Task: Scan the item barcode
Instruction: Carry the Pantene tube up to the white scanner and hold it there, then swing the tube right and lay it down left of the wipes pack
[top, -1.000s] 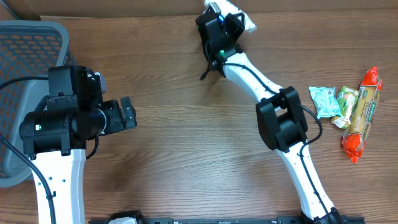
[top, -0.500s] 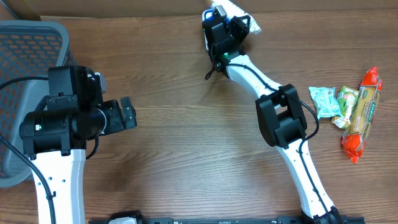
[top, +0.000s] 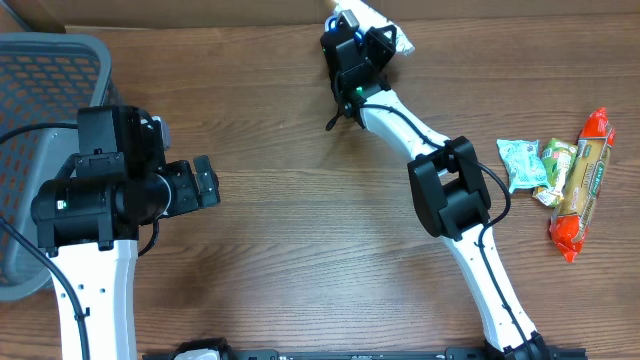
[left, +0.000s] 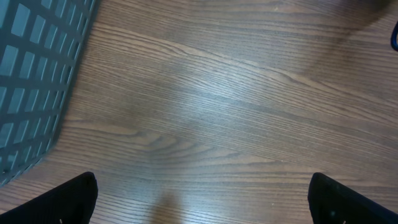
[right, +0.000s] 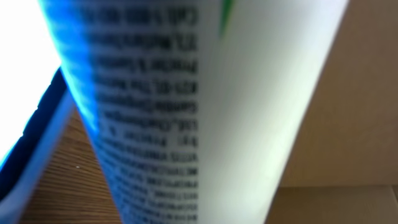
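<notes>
- Nearest my side, the left gripper (top: 207, 183) hangs over bare wood with its claw spread wide, holding nothing.
- Farther out, at the table's (top: 300, 260) far edge, the right gripper (top: 362, 30) is pinched tight on the white package (right: 249, 112), which sits right against its own lens.
- I judge the package light, thin-walled and likely slick. I'd grip a plain end firmly without crushing it, leaving the print exposed.
- It looks white with a blue band, a green flash and rows of blurred dark print. I can make out no barcode.
</notes>
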